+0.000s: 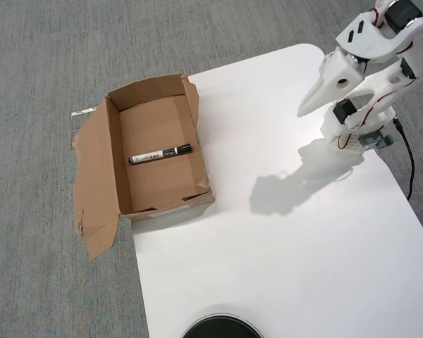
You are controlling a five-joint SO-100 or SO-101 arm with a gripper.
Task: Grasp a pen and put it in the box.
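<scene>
Little can go wrong, we judge: the pen (160,153) lies inside the box (113,151), the empty tool (307,109), fingers together, well apart above the desk (282,267).

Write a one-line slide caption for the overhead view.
Pen lies inside the cardboard box; the shut gripper hangs over the white table.
</scene>
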